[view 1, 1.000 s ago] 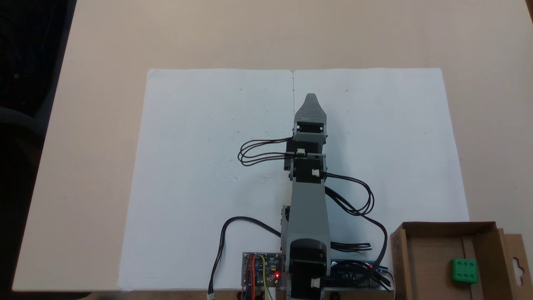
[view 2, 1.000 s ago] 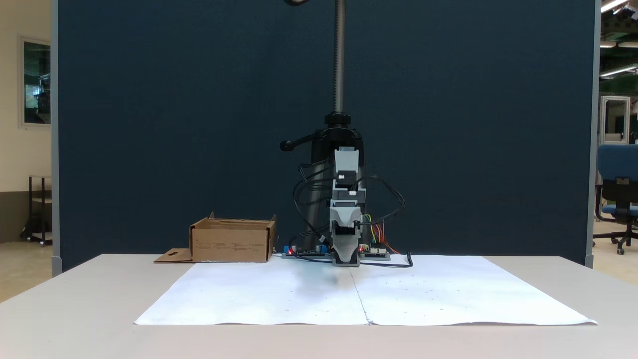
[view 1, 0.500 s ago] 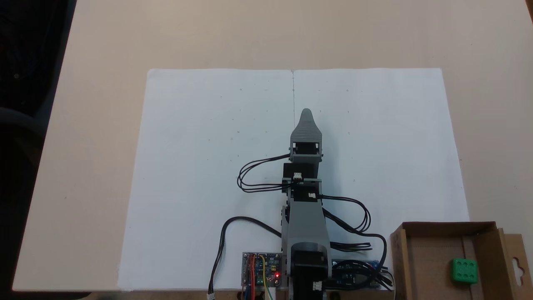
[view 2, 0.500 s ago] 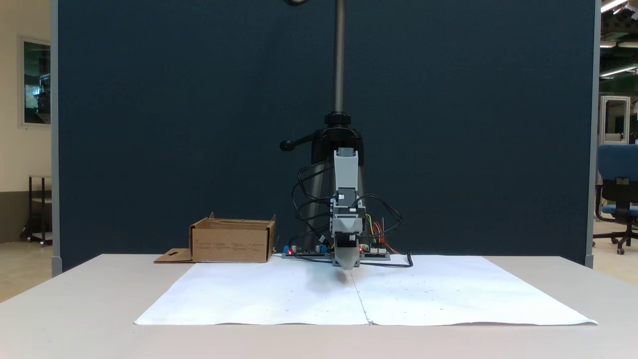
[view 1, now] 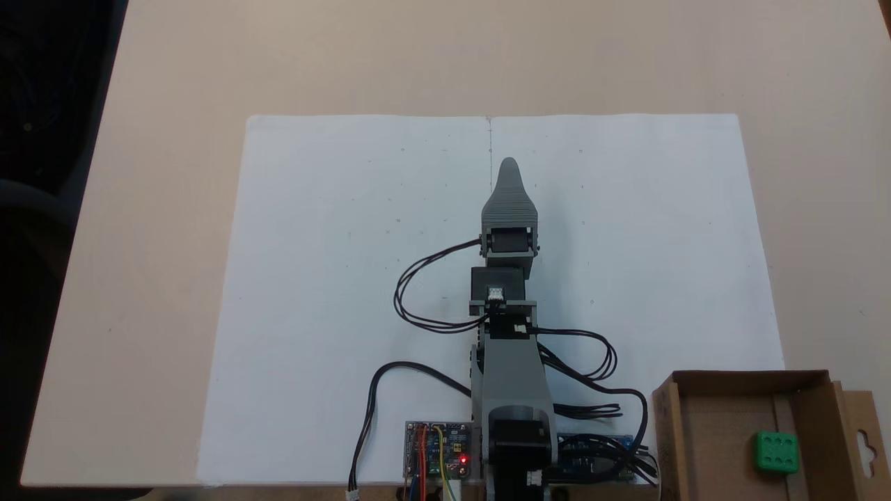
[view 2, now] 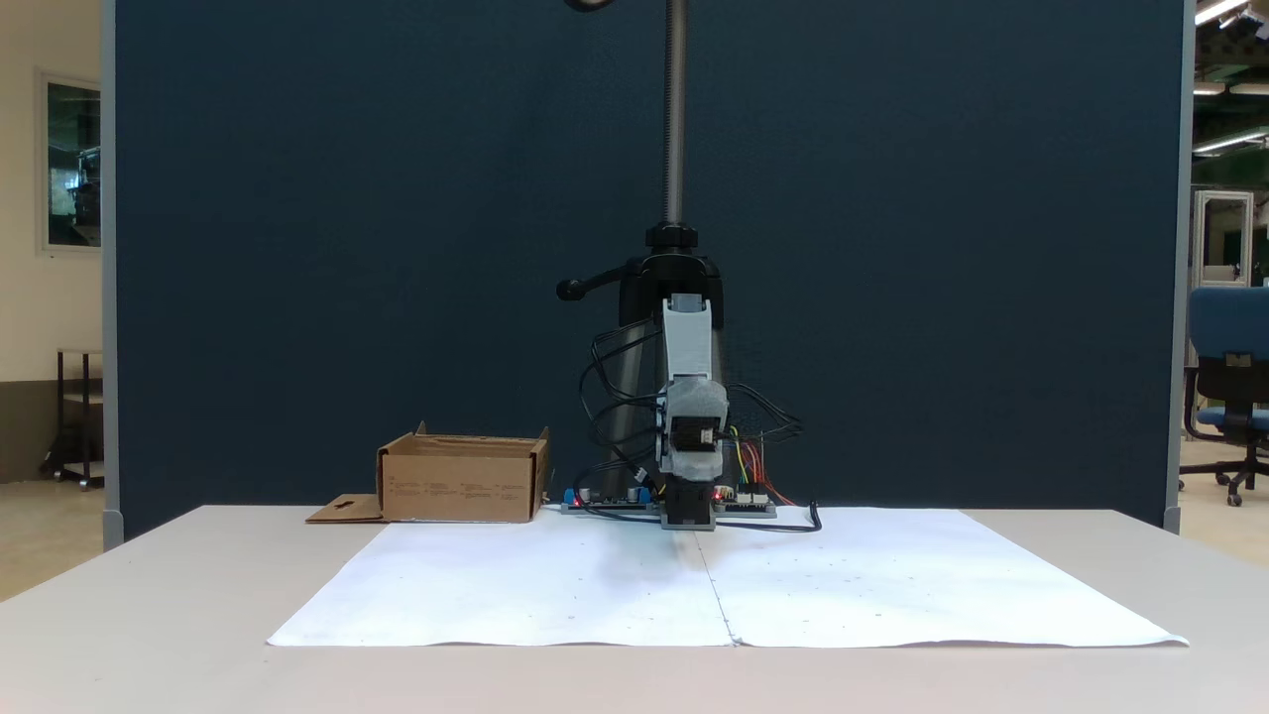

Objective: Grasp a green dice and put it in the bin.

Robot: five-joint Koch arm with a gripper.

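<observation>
The green dice (view 1: 776,451) lies inside the bin (view 1: 745,379), six pips up, near the right inner wall at the bottom right of a fixed view. In the other fixed view the bin (view 2: 461,483) stands left of the arm and its walls hide the dice. My gripper (view 1: 509,165) hovers over the middle of the white paper, far from the bin, with nothing seen in it. One grey jaw covers the other from above, so the gap between them is hidden.
A large white paper sheet (view 1: 334,264) covers the table's middle. Black cables (view 1: 424,292) loop left and right of the arm. Circuit boards (view 1: 438,449) sit at the arm's base, next to the bin. The bin's flap (view 1: 863,435) sticks out on the right.
Half a second ago the gripper tilted down near the paper and drew back. It has since lifted and stretched forward again. The dice and the bin have not moved.
</observation>
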